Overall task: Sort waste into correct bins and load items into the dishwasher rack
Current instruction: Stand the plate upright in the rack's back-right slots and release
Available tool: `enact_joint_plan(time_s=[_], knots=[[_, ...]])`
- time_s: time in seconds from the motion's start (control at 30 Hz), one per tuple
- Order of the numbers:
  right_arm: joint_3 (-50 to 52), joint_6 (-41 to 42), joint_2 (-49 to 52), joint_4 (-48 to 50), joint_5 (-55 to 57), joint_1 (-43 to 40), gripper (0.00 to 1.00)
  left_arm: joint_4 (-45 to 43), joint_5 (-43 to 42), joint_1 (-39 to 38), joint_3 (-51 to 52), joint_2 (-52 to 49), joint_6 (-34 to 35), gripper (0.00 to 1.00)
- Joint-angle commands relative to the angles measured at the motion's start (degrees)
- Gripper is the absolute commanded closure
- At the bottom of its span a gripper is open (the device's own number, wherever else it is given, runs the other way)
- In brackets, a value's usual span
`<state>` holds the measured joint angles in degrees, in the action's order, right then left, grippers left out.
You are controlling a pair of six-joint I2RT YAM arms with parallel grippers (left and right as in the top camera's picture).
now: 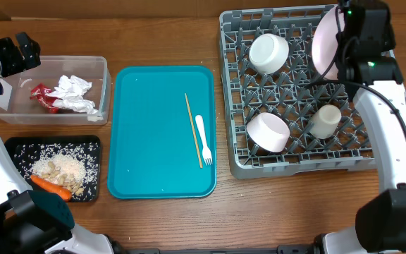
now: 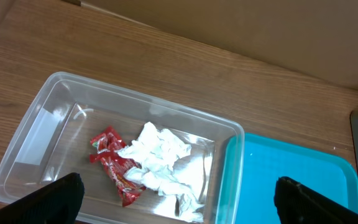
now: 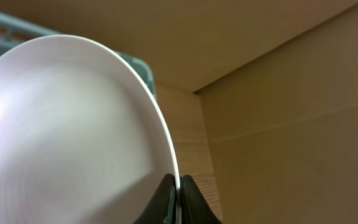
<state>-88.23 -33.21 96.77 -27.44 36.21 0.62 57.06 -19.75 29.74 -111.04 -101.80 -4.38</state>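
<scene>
The right tool [image 3: 178, 186] is pinched narrow on the rim of the large white plate [image 3: 73, 124], which stands on edge ahead of its fingertips with the dishwasher rack [image 1: 298, 167] beneath, so I judge it should lower straight between pegs [image 1: 296, 88], upright, before releasing.

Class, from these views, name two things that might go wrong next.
The right hand pinches only the rim of the plate; it may slip or swing into the bowl nearby in the rack. The fork and stick lie flat on the teal tray, so may be hard to pinch.
</scene>
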Motion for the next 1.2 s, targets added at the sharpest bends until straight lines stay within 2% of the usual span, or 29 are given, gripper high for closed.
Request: enact_joint_plan(time_s=[0.0,0.2,0.73,0.83,1.1,1.13,1.17], knots=[[-1.09,-0.26,2.4,-0.07,-0.5,0.5,0.96,-0.09,-0.39,-0.15,-0.59,0.24,0.74,0.0],[-1.09,-3.3,5.05,0.26,-0.28,0.52,0.96,-0.07,-0.39,-0.15,-0.59,0.24,0.74,0.0],[-1.09,-2.4,5.2,-2.91,-3.34,3.26,0.96,-0.09,-0.39,-0.15,-0.59,0.24,0.74,0.0],[-1.09,0.02,5.2,-2.93,-3.45,4.2,0.85,-0.09,-0.39,-0.15,-0.59,0.24,0.72,0.0],[-1.09,4.09,5.2,-5.27,-6.86,4.52,0.85,-0.07,-0.39,-0.15,-0.59,0.24,0.74,0.0],[-1.09,4.81,5.18,-5.09,-6.73,4.52,0.8,-0.07,-0.39,-0.15,-0.59,0.24,0.74,0.0],[-1.09,5.01,4.94,-4.79,-6.73,4.52,0.71,-0.07,-0.39,-0.15,-0.59,0.24,0.74,0.0]])
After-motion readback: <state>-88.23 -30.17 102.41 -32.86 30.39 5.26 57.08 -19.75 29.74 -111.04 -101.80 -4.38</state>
